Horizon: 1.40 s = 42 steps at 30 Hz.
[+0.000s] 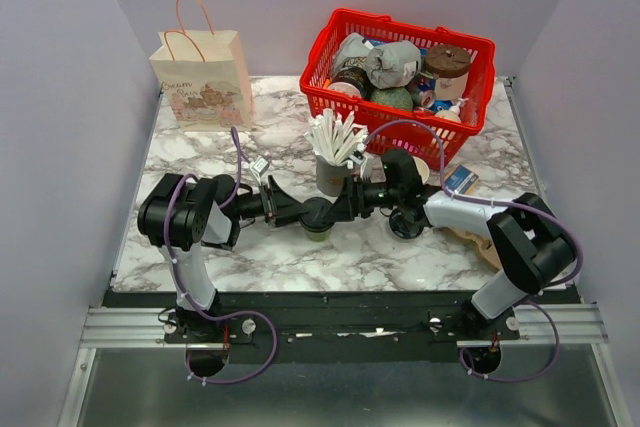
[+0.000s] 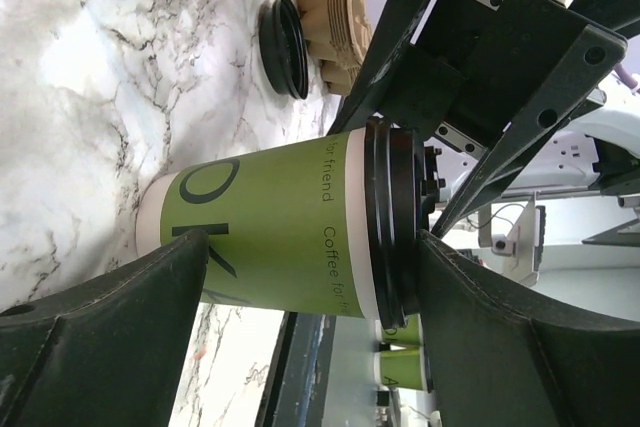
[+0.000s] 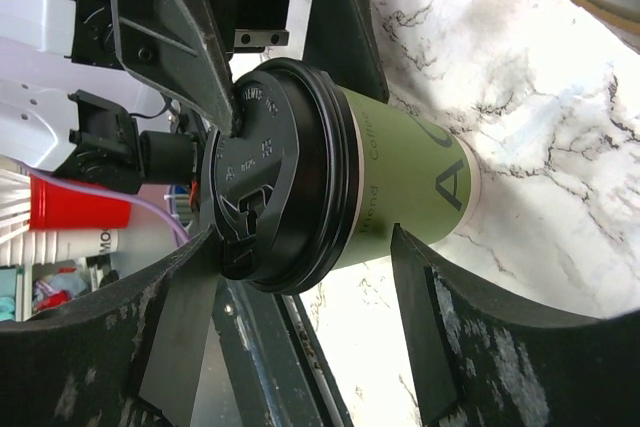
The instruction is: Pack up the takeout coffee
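Observation:
The takeout coffee [image 1: 318, 217] is a green paper cup with a black lid, standing on the marble table [image 1: 300, 262] between both arms. My left gripper [image 1: 304, 213] reaches it from the left and my right gripper [image 1: 336, 207] from the right. In the left wrist view the left gripper [image 2: 312, 240] stands wide, one finger against the lid and the other in front of the cup [image 2: 280, 217] low on its wall. In the right wrist view the right gripper [image 3: 303, 237] is the same: one finger on the lid top, the other beside the cup [image 3: 400, 177] wall. Neither clamps it.
A red basket [image 1: 392, 123] full of packaged goods stands at the back right. A paper bag [image 1: 203, 82] stands at the back left. A grey cup of white sticks [image 1: 330, 175] is just behind the coffee. Loose black lids [image 2: 283, 47] and a brown pulp carrier [image 2: 340, 17] lie to the right.

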{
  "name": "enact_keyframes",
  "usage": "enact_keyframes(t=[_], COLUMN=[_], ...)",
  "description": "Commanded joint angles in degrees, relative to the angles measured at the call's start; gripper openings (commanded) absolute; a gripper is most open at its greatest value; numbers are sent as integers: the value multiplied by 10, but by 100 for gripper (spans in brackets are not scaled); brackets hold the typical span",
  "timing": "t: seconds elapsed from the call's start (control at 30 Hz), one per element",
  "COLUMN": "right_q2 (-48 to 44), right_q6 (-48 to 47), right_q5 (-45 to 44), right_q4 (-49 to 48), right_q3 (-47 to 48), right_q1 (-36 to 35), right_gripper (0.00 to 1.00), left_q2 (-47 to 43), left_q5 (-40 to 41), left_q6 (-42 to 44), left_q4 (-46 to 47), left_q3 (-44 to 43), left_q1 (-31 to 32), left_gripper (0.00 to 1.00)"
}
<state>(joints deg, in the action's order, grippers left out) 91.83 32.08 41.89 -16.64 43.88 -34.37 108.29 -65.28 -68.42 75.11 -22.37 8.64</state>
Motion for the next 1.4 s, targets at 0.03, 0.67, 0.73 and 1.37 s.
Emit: enact_keyframes(t=[0.03, 0.67, 0.73, 1.37], right_q2=[8, -41, -60, -318], right_q6=[-36, -262, -300, -667], right_q5=[-3, -7, -21, 23], right_q4=[29, 276, 332, 673], right_q3=[2, 131, 136, 179], right_q1=[12, 17, 18, 20], right_gripper=[77, 98, 100, 98], left_q2=[-5, -324, -368, -321], left_q5=[67, 136, 138, 197], left_q6=[58, 544, 631, 1300], left_q4=[-29, -744, -790, -1261], left_q3=[-1, -211, -222, -458], left_q1=[-4, -2, 0, 186], left_gripper=[86, 99, 99, 99])
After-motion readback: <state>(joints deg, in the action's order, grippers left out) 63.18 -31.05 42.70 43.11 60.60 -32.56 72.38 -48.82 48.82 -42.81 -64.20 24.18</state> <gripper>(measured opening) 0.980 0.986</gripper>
